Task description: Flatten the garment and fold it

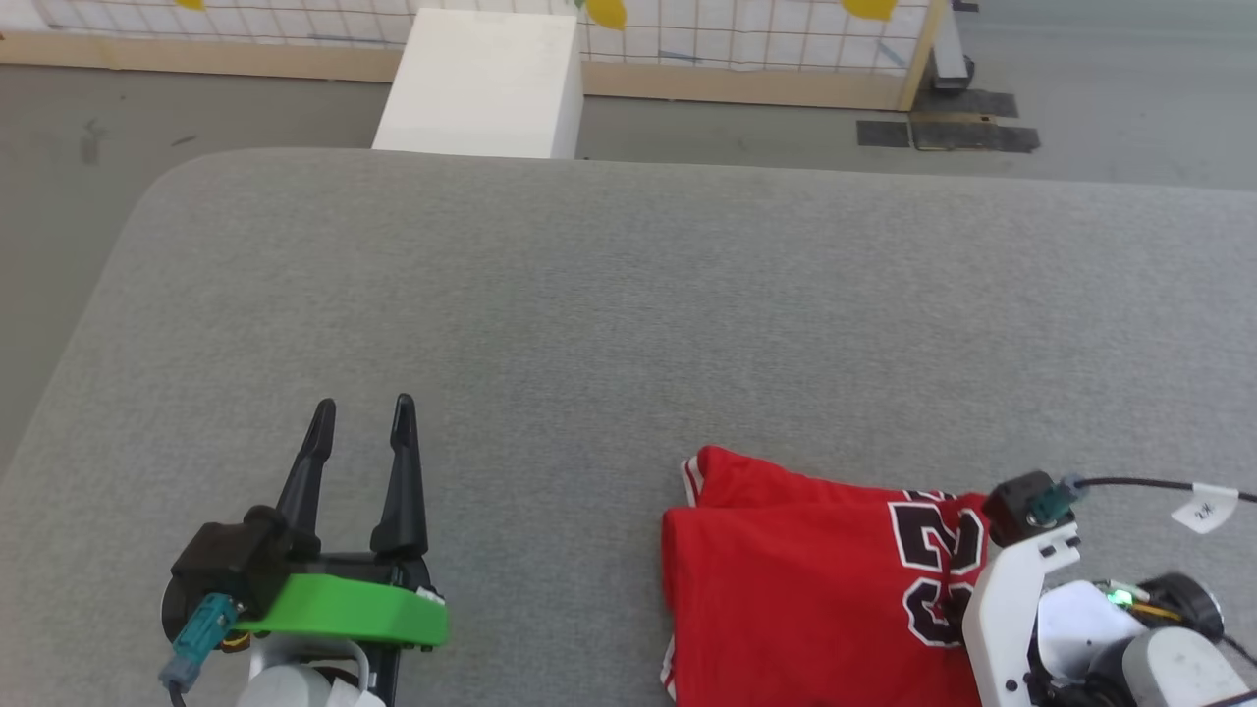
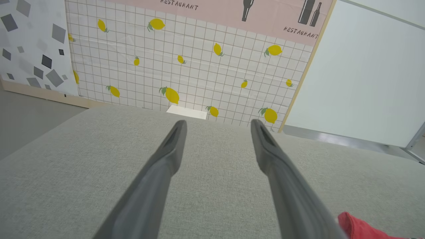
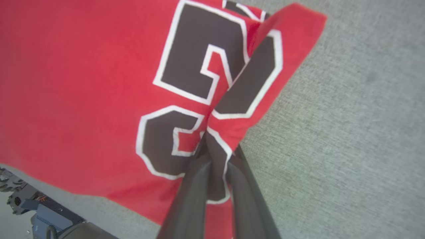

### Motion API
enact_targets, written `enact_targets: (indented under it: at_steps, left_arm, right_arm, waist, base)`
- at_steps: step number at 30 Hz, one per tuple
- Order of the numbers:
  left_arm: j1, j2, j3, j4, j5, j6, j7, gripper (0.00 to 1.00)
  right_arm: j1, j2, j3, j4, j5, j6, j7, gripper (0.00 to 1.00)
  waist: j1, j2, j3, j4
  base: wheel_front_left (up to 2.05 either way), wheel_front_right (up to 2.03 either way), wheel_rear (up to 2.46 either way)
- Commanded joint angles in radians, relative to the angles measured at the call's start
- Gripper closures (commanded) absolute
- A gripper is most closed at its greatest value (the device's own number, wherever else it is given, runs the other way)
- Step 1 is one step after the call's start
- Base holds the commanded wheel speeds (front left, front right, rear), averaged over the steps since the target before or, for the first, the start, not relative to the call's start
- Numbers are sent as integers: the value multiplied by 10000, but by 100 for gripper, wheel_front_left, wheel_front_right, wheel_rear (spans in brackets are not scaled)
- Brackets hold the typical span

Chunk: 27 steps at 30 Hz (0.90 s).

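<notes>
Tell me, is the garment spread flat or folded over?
Folded over, not flat: the garment lies doubled in layers; the right gripper pinches a raised fold.

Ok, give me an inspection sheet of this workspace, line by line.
Surface: grey fabric pad, smooth.
Job's things: red garment, bunched in layers at the near right, number print up.
Clutter: nothing seen.
Pincers: left pincer open, over bare pad; right pincer shut on a fold of the garment.
Cables: black cable with a white tag at the right wrist.
Surroundings: white box, lemon-print wall panel, grey floor.
</notes>
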Motion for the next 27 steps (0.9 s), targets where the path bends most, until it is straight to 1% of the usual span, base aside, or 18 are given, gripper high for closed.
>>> enact_targets:
  at_steps: [1, 5, 8, 11, 14, 15, 19, 21, 24, 27]
  left_arm:
    - [-138, -39, -34, -92, 11, 64, -47, 0]
    - [-158, -39, 18, -304, 51, 72, -47, 0]
    - [-330, -39, 9, -461, 13, 78, -47, 0]
    - [-639, -39, -106, -585, -23, 84, -47, 0]
    - [-1097, -39, -295, -618, 129, 79, -47, 0]
    - [-1239, -39, -335, -599, 201, 80, -47, 0]
    - [-1896, 106, -481, -572, 563, 59, -44, 0]
    - [-2181, 241, -565, -591, 736, 54, 4, 0]
    - [-2471, 414, -611, -763, 962, 120, 204, 0]
    - [-2591, 588, -577, -1071, 1115, 220, 466, 0]
  right_arm:
    - [-209, -236, 231, -116, 110, -15, 42, 100]
    - [-709, -1343, 816, -790, 438, -15, 253, 100]
    - [-1093, -2415, 981, -1140, 691, -15, 545, 100]
    - [-1376, -3262, 790, -1092, 917, -15, 746, 100]
    - [-1668, -4075, 353, -676, 978, -15, 767, 100]
    - [-1795, -4230, 195, -507, 979, -15, 697, 100]
    - [-2688, -4562, -673, 602, 749, -15, 216, 100]
    - [-3174, -4582, -1068, 1356, 596, -15, -125, 100]
    - [-3908, -4461, -1483, 2386, 327, -15, -564, 100]
    - [-4723, -4195, -2041, 3617, -10, -15, -1135, 100]
  waist:
    - [0, 0, 57, -261]
    - [0, 0, 263, -1015]
    - [0, 0, 606, -1807]
    - [0, 0, 1005, -2482]
    - [0, 0, 1620, -3070]
    - [0, 0, 1800, -3212]
    - [0, 0, 2796, -3812]
    - [0, 0, 3224, -3961]
    - [0, 0, 3785, -4119]
    - [0, 0, 4239, -4198]
  base:
    - [0, 0, 0]
    - [0, 0, 0]
    - [0, 0, 0]
    - [0, 0, 0]
    - [0, 0, 0]
    - [0, 0, 0]
    - [0, 0, 0]
    - [0, 0, 0]
    - [0, 0, 0]
    - [0, 0, 0]
